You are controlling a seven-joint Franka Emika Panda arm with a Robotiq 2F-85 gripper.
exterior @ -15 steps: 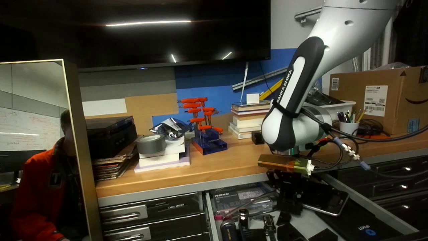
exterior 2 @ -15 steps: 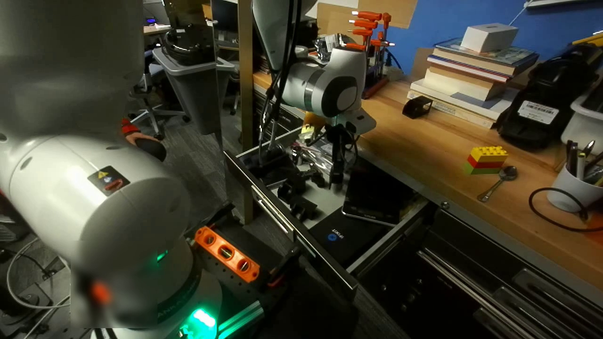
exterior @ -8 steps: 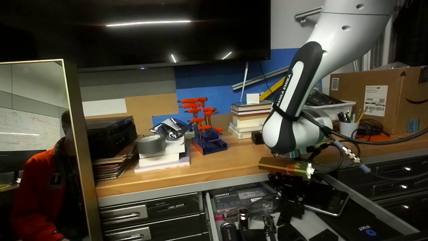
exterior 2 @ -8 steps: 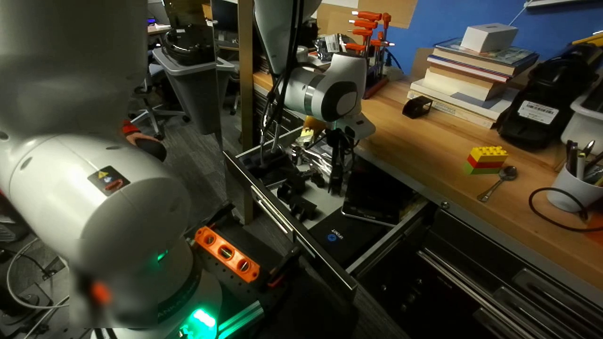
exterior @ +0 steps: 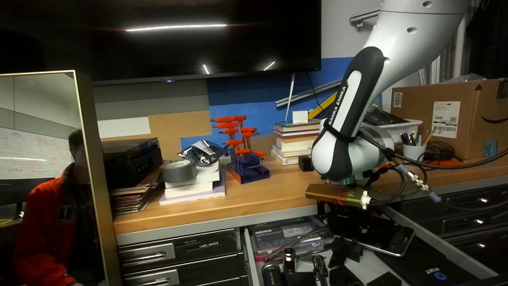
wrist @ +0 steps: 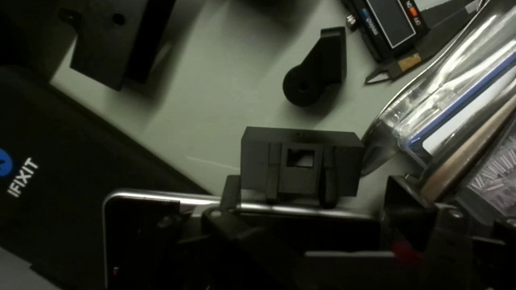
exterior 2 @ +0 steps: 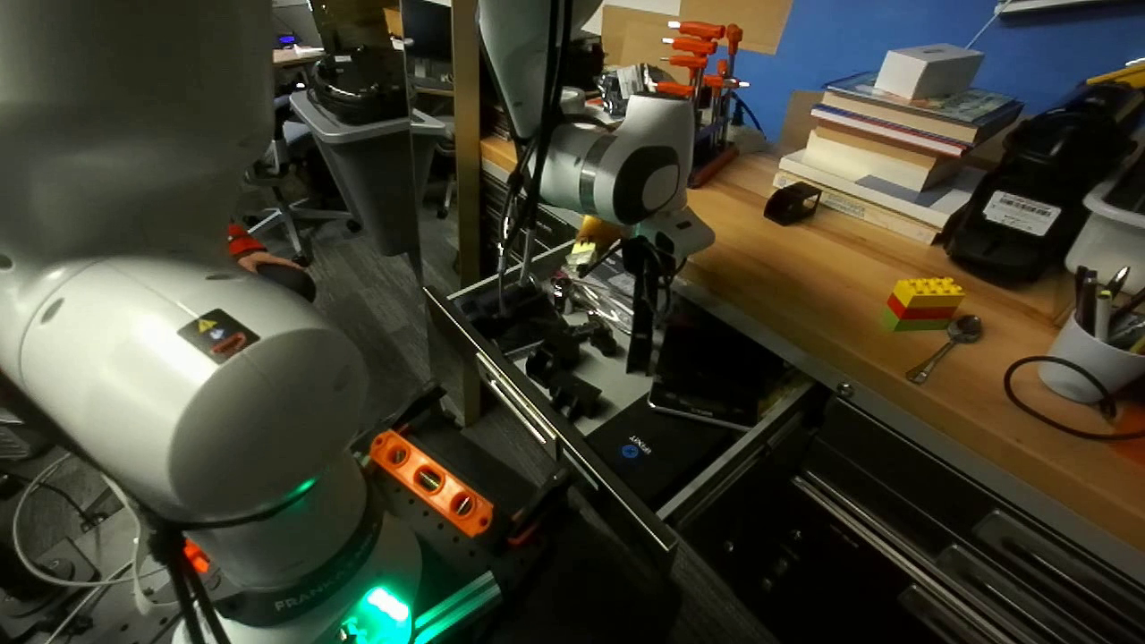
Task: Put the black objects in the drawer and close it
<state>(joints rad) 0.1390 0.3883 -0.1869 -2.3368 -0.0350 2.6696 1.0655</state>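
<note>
- Wooden workbench top (exterior: 254, 198) is running along a blue wall (exterior: 254, 95), and beneath it the drawer (exterior 2: 741, 454) is standing pulled well out, its contents showing.
- Inside that drawer, a black block (wrist: 300, 181) with a square window is lying over the pale floor (wrist: 209, 100); in the wrist view its lower edge is overlapping the rim of a silver-edged device (exterior 2: 711, 380), though nothing is showing whether it is resting on it.
- Around the block, the gripper (wrist: 316, 193) is holding its fingers (wrist: 409, 211) spread: one is standing clear of the block, the other just beside it, perhaps touching. They seem to be gripping nothing.
- Further out, a black bracket (wrist: 320, 66) and digital calipers (wrist: 393, 24) are lying in the same drawer; whether other dark parts (wrist: 105, 48) there are counting toward the task is unclear.
- Outside the drawer, the second black object (exterior 2: 792, 206) is sitting on the workbench top, just beside the book stack (exterior 2: 894, 152) and well apart from the gripper.
- Judging from this layout, one object is seemingly stowed, or only awaiting the gripper's withdrawal; the second is waiting to be fetched, and the drawer is needing to be shut, which is putting the task at about halfway.
</note>
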